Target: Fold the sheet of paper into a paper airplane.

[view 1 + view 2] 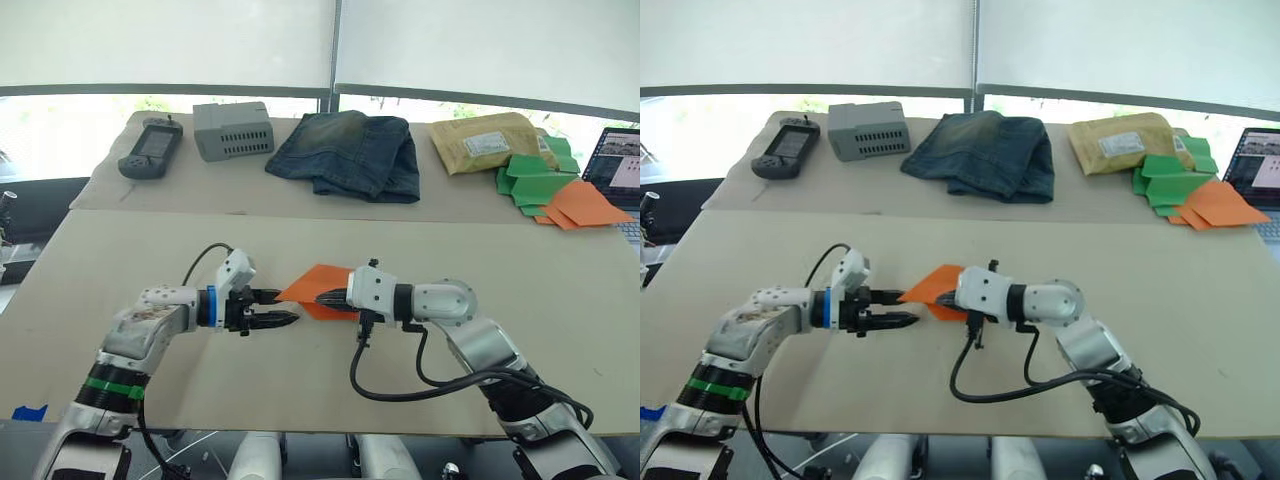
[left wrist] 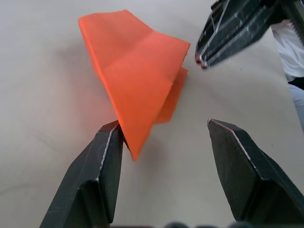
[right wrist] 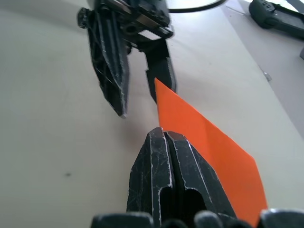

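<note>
The folded orange paper (image 1: 318, 289) sits on the tabletop (image 1: 520, 290) between the two arms, the right fingers (image 3: 166, 142) are pressed shut beside it and the left fingers (image 2: 111, 156) are wide open at its tip, so a bad push could slide or crumple it.

Bright orange paper (image 1: 312, 287), plain, on beige surface (image 1: 150, 240). Black fingers (image 2: 102, 175), scuffed. Faded blue jeans (image 1: 348, 152) at 12 o'clock. Green and orange pile (image 1: 555, 190) at 2 o'clock. Grey box (image 1: 232, 129), slotted. Tan envelope (image 1: 485, 140).
</note>
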Controlling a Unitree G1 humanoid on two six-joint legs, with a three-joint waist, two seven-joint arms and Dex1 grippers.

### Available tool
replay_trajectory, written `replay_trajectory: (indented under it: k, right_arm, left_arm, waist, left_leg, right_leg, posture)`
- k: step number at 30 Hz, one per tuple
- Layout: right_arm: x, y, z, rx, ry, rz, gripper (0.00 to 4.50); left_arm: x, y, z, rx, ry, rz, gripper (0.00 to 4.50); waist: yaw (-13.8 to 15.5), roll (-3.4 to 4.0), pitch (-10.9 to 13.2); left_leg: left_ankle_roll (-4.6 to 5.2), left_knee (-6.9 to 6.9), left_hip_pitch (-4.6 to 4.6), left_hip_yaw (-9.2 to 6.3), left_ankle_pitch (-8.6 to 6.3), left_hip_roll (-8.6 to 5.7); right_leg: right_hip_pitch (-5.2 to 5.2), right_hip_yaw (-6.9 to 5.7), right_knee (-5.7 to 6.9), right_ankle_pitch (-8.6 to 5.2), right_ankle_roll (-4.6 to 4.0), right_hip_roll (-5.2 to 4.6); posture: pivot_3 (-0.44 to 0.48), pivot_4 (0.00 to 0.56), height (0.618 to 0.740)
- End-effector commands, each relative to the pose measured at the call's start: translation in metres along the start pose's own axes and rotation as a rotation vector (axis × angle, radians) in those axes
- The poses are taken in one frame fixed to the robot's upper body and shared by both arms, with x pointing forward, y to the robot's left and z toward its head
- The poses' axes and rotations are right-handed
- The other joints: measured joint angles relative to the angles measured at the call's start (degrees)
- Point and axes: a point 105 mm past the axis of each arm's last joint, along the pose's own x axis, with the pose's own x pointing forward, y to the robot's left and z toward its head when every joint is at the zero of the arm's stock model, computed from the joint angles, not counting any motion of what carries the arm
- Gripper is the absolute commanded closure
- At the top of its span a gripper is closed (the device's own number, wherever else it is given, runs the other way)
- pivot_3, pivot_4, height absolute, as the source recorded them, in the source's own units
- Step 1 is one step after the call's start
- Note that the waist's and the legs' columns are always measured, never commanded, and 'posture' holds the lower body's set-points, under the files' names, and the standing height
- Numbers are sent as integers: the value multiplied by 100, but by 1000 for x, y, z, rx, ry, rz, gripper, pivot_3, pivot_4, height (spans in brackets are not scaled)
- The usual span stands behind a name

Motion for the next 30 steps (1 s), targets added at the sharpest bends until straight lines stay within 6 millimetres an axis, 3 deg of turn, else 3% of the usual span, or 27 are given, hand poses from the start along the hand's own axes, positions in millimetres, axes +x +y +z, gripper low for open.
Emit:
replay_trajectory:
  k: [1, 6, 11, 16, 22, 30]
  right_arm:
    - [0, -10, 17, -55, -43, -52, 4417]
    - [1, -23, 23, -57, -54, -88, 4417]
    - [7, -17, -8, -17, 57, -68, 4417]
    - [9, -10, -24, 39, 98, -80, 4417]
    - [4, -11, -5, 41, 24, -81, 4417]
    - [-8, -2, -1, 104, 63, -22, 4417]
  left_arm:
    - [0, 0, 10, 62, 0, -27, 1568]
    - [-3, 4, 8, 67, 18, -28, 1568]
    - [0, 4, 7, 73, 21, -34, 1568]
    - [3, 2, 8, 75, 17, -39, 1568]
    - [2, 3, 8, 80, 21, -38, 1568]
    - [4, 5, 10, 97, 19, -30, 1568]
  waist:
    - [-4, 0, 0]
    - [-41, 0, 0]
    - [-30, 0, 0]
    - [-43, 0, 0]
    - [-61, 0, 0]
    - [-49, 0, 0]
  left_leg:
    - [0, 0, -1, 0, 0, 1]
    - [0, 0, 0, -1, 0, 2]
    - [0, 0, -2, -2, 0, 0]
    - [0, 0, -2, -1, 0, 1]
    - [0, 0, 2, -1, 0, 1]
    - [0, 0, -3, -2, 0, 0]
  right_leg:
    - [-1, 0, 0, 0, 0, 1]
    - [-1, 0, 2, 0, -1, 2]
    - [0, -1, -2, 0, -1, -1]
    - [-1, 0, 0, 1, -1, 0]
    - [2, 0, 2, 0, 0, 0]
    - [0, 0, 0, 0, 0, -1]
  posture:
    - [0, 150, 728]
    - [0, 150, 728]
    - [0, 150, 728]
    - [0, 150, 728]
    - [0, 150, 728]
    - [0, 150, 728]
